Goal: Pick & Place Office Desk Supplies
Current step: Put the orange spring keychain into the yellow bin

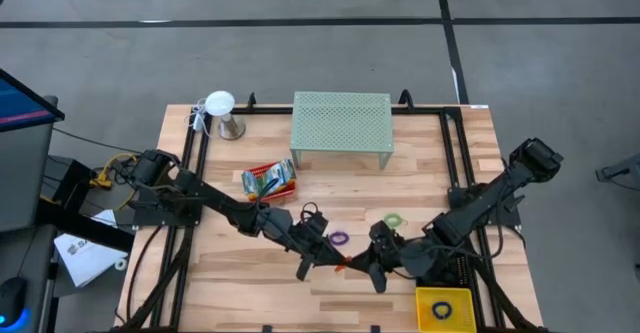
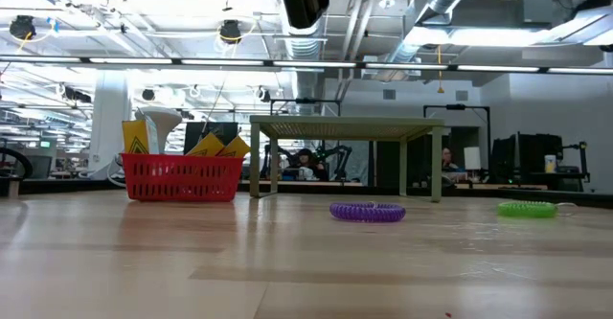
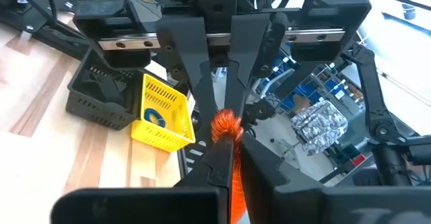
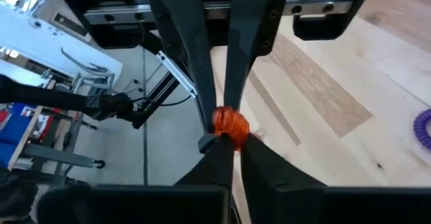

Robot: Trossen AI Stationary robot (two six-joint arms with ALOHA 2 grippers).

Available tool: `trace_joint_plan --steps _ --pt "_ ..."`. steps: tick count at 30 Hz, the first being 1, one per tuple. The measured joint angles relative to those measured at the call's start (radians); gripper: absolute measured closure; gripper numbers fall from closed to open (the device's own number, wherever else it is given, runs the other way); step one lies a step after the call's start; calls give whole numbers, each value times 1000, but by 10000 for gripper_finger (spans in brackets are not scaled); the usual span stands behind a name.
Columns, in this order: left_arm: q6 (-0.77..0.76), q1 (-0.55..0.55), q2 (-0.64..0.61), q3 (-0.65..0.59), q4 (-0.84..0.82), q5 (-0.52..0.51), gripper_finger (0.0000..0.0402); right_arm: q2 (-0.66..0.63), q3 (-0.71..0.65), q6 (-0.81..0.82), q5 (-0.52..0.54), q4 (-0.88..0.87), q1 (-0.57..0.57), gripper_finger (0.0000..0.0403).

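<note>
Both arms meet high over the front-centre of the wooden slatted table, grippers nose to nose. Bare wood lies between them and the mint-green mesh shelf at the back edge. The yellow mesh tray sits at the front right corner just beside the right arm, with a dark blue elastic loop inside and a black mesh tray touching its far side.

Left gripper and right gripper are both pinched narrow on the same small orange coiled elastic loop. It sits at the fingertips of each, held between the 2 grippers off the table. In the left wrist view the same orange loop is clamped between that arm's own fingers, with the opposing pair closing in on it from the far side.

A purple coiled elastic loop lies flat just behind the left gripper, apart from it. A light green coiled elastic loop lies just behind the right gripper. A red mesh basket holding yellow-green crayon boxes sits left of centre, well apart from both grippers. A white lamp on a metal base stands at the back left corner.
</note>
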Motion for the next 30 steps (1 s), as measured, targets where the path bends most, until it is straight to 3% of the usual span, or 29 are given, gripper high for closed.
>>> trace_joint_plan --steps 14,22,30 --pt "-2 0 4 -1 -15 -19 384 -1 3 23 62 43 67 402" --pt "-1 0 4 -1 -10 -50 336 -2 3 41 79 40 97 402" --pt "-3 -1 4 -1 -7 25 305 -2 3 49 106 25 103 402"
